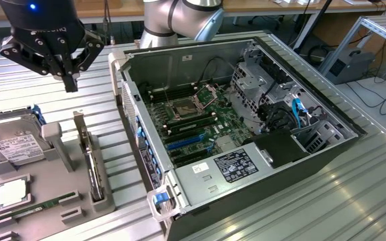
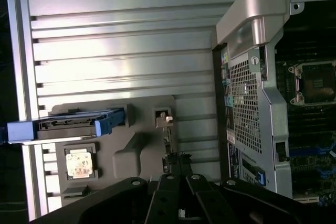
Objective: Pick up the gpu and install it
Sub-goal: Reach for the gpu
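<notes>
The gpu in its grey holder lies under the gripper [image 1: 71,85], a clear lane of slatted table between the grey holder [image 1: 45,186] and the open PC case [image 1: 327,145]. The gpu [image 1: 92,170] stands on edge, free above, hemmed by the case's rear wall [image 1: 131,115] on the exterior view's right and the hard drive [image 1: 12,145] on its left. Inside, a drive cage [image 1: 257,80] and cables [image 1: 299,110] crowd the far side beyond the uncovered slots [image 1: 183,143].

Silver-grey tubular robot arm [image 1: 173,20] with rounded joints, pale blue cap; matte black linkage gripper [image 1: 71,83], blue light [image 1: 32,6] glowing on its body; round pivot pins [image 2: 136,183]; faint pale lettering [image 1: 49,30], possibly a maker's name.
</notes>
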You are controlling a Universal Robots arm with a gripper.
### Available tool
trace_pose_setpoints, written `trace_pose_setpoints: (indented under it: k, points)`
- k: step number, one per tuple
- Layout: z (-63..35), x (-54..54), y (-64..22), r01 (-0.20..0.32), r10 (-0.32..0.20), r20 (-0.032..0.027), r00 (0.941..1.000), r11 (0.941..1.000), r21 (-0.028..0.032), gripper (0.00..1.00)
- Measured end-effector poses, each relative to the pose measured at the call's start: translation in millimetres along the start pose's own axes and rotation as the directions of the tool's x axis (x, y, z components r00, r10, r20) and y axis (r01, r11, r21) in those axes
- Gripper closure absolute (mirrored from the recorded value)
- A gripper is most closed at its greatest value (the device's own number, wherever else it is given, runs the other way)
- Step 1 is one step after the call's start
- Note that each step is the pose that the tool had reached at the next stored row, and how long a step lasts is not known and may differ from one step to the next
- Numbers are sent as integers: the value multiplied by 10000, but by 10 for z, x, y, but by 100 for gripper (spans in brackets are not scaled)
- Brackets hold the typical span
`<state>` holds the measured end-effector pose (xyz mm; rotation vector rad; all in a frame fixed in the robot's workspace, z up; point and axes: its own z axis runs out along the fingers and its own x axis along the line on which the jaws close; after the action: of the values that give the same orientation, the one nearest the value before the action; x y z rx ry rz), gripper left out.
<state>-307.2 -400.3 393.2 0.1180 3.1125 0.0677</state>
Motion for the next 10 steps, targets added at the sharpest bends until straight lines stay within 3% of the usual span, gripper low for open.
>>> trace_pose_setpoints:
  k: [10]
  points:
    - [-6,11,-133,1,-1,0,10000,10000,0,89]
